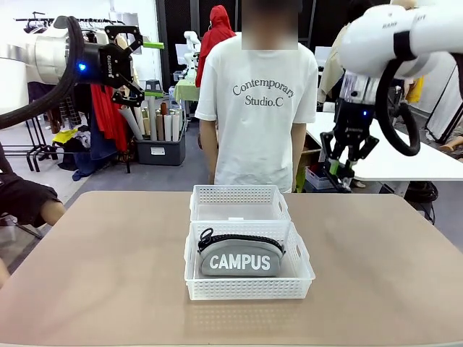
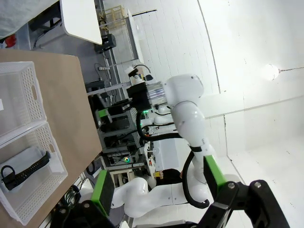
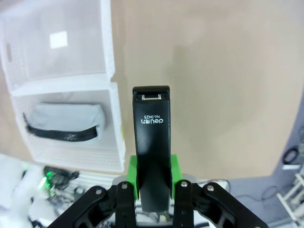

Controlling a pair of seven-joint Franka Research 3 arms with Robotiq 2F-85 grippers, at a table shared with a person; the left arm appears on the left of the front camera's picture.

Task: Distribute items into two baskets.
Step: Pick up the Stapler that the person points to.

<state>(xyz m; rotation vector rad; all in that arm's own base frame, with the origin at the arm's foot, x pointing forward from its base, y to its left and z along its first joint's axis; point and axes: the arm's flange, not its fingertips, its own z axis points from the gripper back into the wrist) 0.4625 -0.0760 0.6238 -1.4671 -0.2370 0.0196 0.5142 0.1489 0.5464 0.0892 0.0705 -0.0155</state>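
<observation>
Where the front view looks across the counter (image 1: 108,275), the near basket (image 1: 249,290) holds the grey pouch (image 1: 241,259), lettered "CAMPUS". The far basket (image 1: 239,194), touching it, shows a small white label (image 1: 235,217), its print too small to read. The left jaws are raised at upper left, apart and empty; the right jaws hang above the counter's right side. The person's shirt (image 1: 260,108) reads "Contemporary Studio.C".

Left wrist view: the green pads (image 2: 102,192) stand wide apart.

Right wrist view: the right jaws are clamped on one end of the black stapler (image 3: 151,137), marked "deli No.0425", over bare counter beside the baskets. Judged rigid, dense and smooth, it may pivot in so short a hold; mid-body would suit better. The pouch looks soft and light, best pinched across its body below the zip.
</observation>
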